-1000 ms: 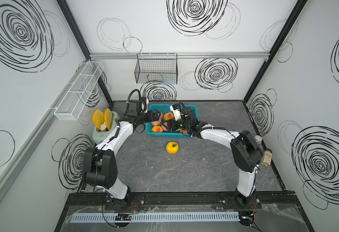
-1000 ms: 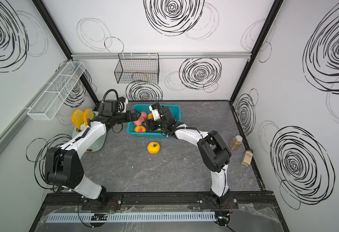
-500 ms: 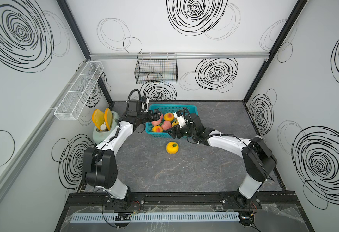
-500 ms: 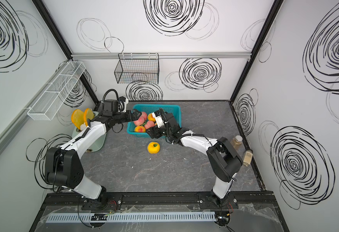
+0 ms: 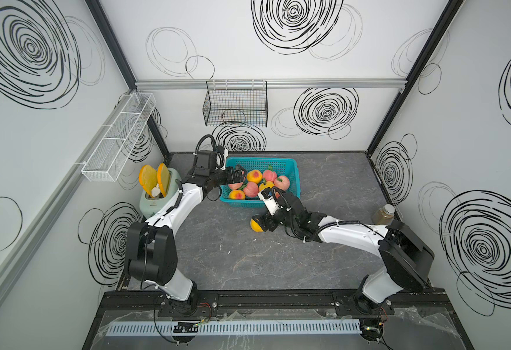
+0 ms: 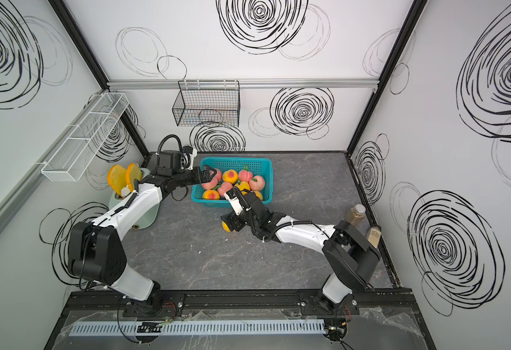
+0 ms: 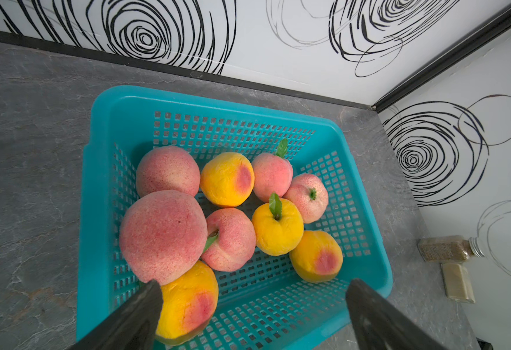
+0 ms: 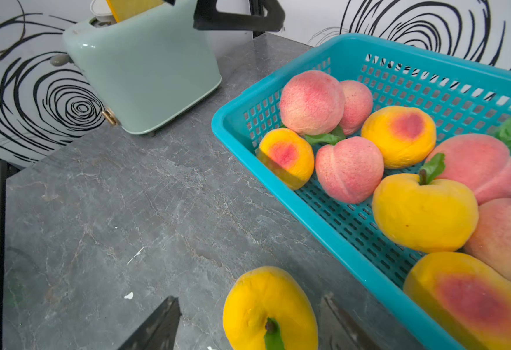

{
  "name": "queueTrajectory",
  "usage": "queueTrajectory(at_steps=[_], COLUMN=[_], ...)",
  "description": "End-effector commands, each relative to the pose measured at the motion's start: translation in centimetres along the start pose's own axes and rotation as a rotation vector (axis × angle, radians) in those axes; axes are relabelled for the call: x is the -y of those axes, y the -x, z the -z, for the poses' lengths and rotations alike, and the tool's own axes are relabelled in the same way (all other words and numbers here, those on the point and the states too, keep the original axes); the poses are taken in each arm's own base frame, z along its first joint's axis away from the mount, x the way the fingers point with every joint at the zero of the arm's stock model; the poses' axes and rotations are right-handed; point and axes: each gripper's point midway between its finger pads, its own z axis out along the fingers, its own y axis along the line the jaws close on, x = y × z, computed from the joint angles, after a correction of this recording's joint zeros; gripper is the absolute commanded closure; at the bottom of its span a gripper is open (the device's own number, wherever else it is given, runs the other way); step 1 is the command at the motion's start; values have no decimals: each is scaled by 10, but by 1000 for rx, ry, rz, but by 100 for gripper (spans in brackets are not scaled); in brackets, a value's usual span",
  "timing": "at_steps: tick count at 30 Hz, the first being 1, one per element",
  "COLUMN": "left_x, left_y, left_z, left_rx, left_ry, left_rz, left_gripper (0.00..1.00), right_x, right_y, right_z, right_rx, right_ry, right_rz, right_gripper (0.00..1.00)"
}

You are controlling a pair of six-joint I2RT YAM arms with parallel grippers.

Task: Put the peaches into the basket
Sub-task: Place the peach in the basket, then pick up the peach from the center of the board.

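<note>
The turquoise basket (image 5: 266, 165) (image 6: 242, 163) stands at the back of the table and holds several peaches (image 7: 163, 236), pink and yellow-orange. One yellow peach (image 5: 256, 226) (image 8: 269, 306) with a green leaf lies on the table just in front of the basket. My right gripper (image 5: 263, 222) (image 8: 249, 306) is open and above this peach, its fingers not yet around it. My left gripper (image 5: 239, 174) (image 7: 254, 291) hangs open above the basket's left end, nothing between its fingers.
A mint toaster (image 5: 157, 194) (image 8: 145, 69) with toast slices stands left of the basket. Two jars (image 6: 355, 215) stand by the right wall. A black wire basket (image 5: 236, 106) hangs on the back wall and a white mesh rack (image 5: 117, 136) on the left wall.
My right gripper has drawn back out of the basket and come to above the yellow peach on the table, its jaws about as wide as before. The left arm has not moved.
</note>
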Motion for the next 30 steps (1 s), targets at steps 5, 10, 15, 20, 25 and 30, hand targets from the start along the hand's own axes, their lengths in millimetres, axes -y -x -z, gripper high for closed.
queueTrajectory(at_steps=[5,10,15,20,25,30], left_x=[9,10,10,10,10,10], left_y=[10,10,10,10,10,10], left_z=[3,4,4,4,4,4], left_rx=[32,34,33,33,33,33], left_ry=[-28,-31,-31,-31,-31,-30], left_rz=[-16,-19,-17,-17,-18,-17], left_gripper=[2,2,2,2,2,2], right_x=[10,15,11,10,10,8], right_y=[-22,-33,-35,-41,-44,-47], right_z=[-5,-9,-14,-20,-24,-29], right_rx=[-11,-42,-50,-63,-65,-72], right_ry=[-50,-71,-54,-51,-44,-35], right_rz=[41,42,42,40,33,25], right_gripper=[23,22,22,22,22,22])
